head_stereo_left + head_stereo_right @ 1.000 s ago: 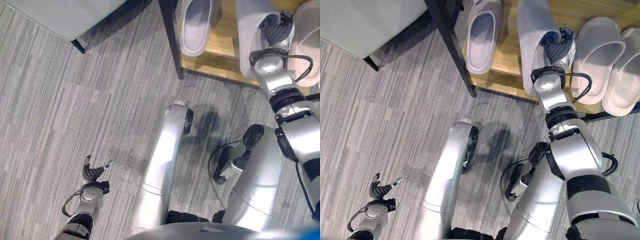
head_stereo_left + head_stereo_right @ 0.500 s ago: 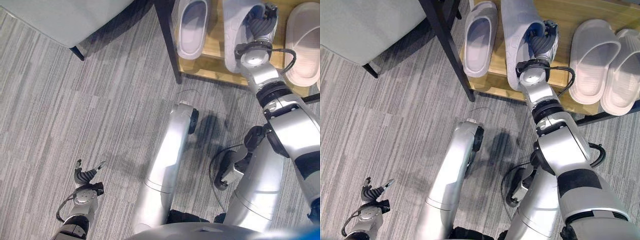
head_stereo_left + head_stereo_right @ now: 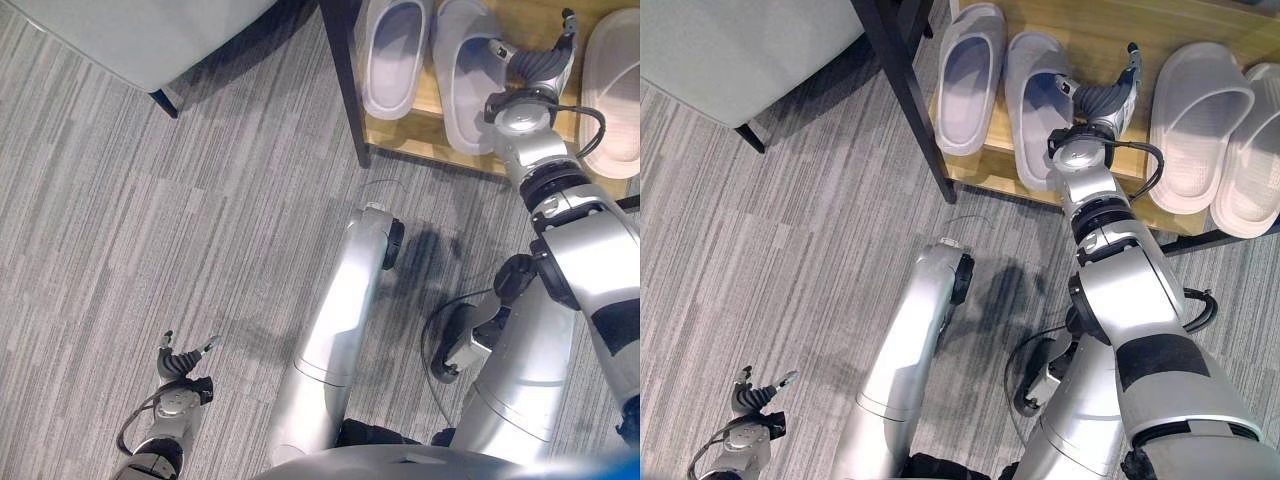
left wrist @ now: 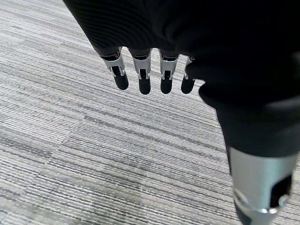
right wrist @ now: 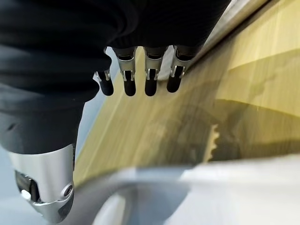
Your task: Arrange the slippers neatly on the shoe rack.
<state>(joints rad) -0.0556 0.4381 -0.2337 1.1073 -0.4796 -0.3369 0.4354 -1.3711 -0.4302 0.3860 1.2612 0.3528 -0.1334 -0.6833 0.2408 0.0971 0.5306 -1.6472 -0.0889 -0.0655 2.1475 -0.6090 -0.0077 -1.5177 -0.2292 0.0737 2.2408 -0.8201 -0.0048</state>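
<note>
Four slippers are seen on the wooden shelf of the shoe rack, which is carried on a black frame. A pale lilac pair is laid side by side at the shelf's left end: the left slipper and the right slipper, both sole down and close together, with the heel of the right one reaching the shelf's front edge. Well apart from them, at the right end, a cream slipper and a second cream slipper are set just beside each other.

The right robot hand is held above the shelf between the lilac pair and the cream pair, just beside the right lilac slipper. Its fingers are seen spread and straight in the right wrist view, with nothing gripped.

The left robot hand is hung low over the grey carpet, well away from the rack. Its fingers are shown relaxed and empty in its own wrist view.

A grey upholstered seat is seen beside the rack's black post.
</note>
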